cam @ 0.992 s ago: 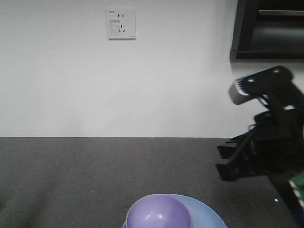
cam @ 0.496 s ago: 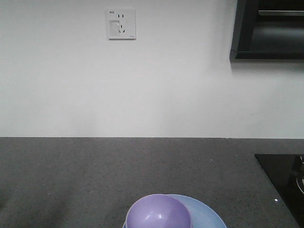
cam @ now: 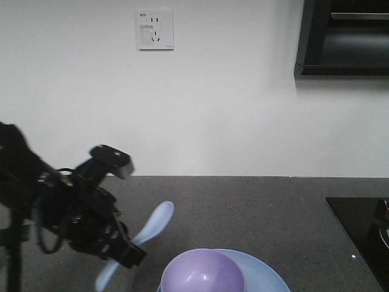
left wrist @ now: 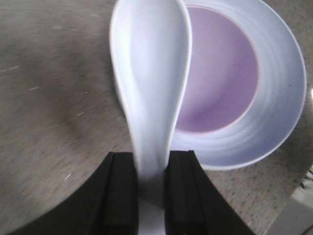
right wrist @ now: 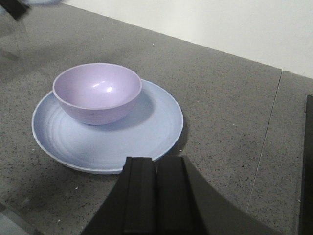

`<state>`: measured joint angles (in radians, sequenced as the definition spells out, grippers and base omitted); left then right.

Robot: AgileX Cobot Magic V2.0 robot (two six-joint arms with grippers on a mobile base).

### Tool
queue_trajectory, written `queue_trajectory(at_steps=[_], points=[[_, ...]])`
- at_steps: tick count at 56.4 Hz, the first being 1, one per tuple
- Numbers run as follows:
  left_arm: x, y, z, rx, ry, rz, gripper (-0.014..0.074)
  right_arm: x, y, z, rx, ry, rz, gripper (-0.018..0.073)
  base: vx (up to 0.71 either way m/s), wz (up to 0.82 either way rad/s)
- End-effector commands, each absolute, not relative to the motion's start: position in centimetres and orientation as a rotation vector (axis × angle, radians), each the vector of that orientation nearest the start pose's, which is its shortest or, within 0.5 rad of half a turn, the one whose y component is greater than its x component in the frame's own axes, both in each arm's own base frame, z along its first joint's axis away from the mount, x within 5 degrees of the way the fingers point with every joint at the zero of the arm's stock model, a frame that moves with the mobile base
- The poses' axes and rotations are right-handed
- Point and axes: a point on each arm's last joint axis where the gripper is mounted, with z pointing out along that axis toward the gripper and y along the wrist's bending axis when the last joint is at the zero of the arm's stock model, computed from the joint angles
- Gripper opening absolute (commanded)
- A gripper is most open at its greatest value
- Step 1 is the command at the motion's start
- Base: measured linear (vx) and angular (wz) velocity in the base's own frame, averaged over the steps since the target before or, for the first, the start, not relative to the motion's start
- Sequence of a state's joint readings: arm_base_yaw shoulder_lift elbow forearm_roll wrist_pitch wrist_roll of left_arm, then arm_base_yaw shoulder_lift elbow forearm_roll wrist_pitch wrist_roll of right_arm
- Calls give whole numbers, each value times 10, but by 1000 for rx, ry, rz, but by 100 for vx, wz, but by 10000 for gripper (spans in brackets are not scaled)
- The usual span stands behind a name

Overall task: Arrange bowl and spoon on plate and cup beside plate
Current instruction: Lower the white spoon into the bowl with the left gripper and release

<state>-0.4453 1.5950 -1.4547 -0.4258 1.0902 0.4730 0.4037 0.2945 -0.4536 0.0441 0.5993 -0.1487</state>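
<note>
Treat small pale bluish-white spoon [left wrist: 149, 73] as light, stiff, probably slick; grip at short handle, as clamped by left gripper [left wrist: 149, 182], raised just left of round pale-blue plate [right wrist: 146, 132]. Note small round lavender bowl [right wrist: 97, 90] seated on plate, right gripper [right wrist: 155, 196] closed, empty.

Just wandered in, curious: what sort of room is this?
Probably a kitchen: a dark speckled counter against a white wall with a socket, what looks like a black cooktop at the right, and a bowl on a plate.
</note>
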Motion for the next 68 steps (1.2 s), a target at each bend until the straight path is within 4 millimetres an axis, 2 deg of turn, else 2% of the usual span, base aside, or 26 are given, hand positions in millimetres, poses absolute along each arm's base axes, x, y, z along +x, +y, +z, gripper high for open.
queue_trajectory(at_steps=[1,10,18,26,34,47,55,62,68], points=[[295,-202,351,1083,2394,-599,0,63,28,308,-483,1772,212,-10,0,0],[311,-237,331,1180,2505,-550,0,64,29,307,-484,1775,211,-8,0,0],[322,-243,328,1147,2545,-419,4,64,29,307,-484,1775,211,-8,0,0],[323,-243,327,1134,2545,-399,39,64,28,307,-486,1774,206,-8,0,0],[321,-244,327,1146,2558,-400,160,64,28,307,-490,1773,196,-8,0,0],[317,-247,329,1144,2556,-465,441,64,28,307,-488,1773,194,-8,0,0],[315,-247,331,1146,2557,-473,528,64,28,307,-486,1774,196,-8,0,0],[310,-243,343,1140,2528,-473,538,64,28,307,-485,1774,197,-8,0,0],[297,-233,370,1123,2456,-477,510,65,28,308,-482,1767,198,-8,0,0]])
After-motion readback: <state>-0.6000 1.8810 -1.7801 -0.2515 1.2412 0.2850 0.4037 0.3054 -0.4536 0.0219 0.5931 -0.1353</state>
